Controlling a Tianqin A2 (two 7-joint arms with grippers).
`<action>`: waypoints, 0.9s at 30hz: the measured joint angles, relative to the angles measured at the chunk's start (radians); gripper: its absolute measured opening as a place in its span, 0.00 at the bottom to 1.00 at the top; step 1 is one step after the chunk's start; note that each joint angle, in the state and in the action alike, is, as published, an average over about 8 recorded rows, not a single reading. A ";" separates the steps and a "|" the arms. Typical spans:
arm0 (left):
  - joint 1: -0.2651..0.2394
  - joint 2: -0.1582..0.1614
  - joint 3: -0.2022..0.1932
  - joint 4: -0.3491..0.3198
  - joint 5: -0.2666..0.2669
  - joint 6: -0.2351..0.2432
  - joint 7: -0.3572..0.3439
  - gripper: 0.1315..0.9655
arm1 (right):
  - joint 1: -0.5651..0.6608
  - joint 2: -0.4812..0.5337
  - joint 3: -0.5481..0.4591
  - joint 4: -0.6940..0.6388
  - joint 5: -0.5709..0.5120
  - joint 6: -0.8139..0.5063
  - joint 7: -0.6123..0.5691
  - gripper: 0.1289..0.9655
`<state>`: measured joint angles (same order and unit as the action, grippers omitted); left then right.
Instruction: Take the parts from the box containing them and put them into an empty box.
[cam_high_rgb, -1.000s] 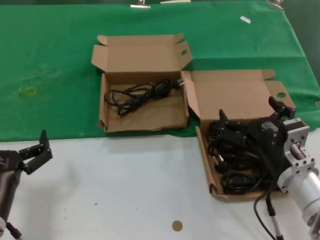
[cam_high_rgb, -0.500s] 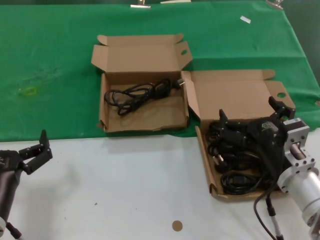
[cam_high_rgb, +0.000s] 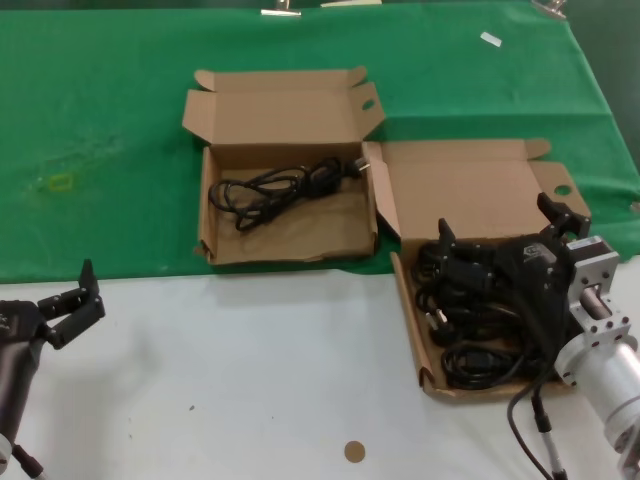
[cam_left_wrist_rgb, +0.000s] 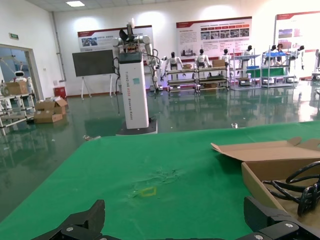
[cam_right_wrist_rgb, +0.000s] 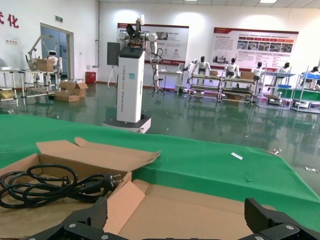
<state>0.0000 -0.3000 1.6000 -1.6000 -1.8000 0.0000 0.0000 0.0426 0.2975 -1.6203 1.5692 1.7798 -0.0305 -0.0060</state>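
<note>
The nearer brown box (cam_high_rgb: 407, 300) at the right holds a pile of several black power cables (cam_high_rgb: 468, 320). Its lid (cam_high_rgb: 460, 190) lies open behind it. My right gripper (cam_high_rgb: 497, 220) hangs open just above this pile, holding nothing; in the right wrist view (cam_right_wrist_rgb: 176, 220) its jaws stand wide apart over the lid. The smaller-looking box (cam_high_rgb: 290, 235) at the back left holds one coiled black cable (cam_high_rgb: 275, 187), which also shows in the right wrist view (cam_right_wrist_rgb: 45, 185). My left gripper (cam_high_rgb: 72, 292) is open and empty at the front left, above the white table.
A green cloth (cam_high_rgb: 100, 150) covers the back half of the table, and bare white tabletop (cam_high_rgb: 250, 380) lies in front. A small brown disc (cam_high_rgb: 354, 451) lies near the front edge. The two boxes touch at one corner.
</note>
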 joint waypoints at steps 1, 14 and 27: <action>0.000 0.000 0.000 0.000 0.000 0.000 0.000 1.00 | 0.000 0.000 0.000 0.000 0.000 0.000 0.000 1.00; 0.000 0.000 0.000 0.000 0.000 0.000 0.000 1.00 | 0.000 0.000 0.000 0.000 0.000 0.000 0.000 1.00; 0.000 0.000 0.000 0.000 0.000 0.000 0.000 1.00 | 0.000 0.000 0.000 0.000 0.000 0.000 0.000 1.00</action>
<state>0.0000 -0.3000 1.6000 -1.6000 -1.8000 0.0000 0.0000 0.0426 0.2975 -1.6203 1.5692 1.7798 -0.0305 -0.0060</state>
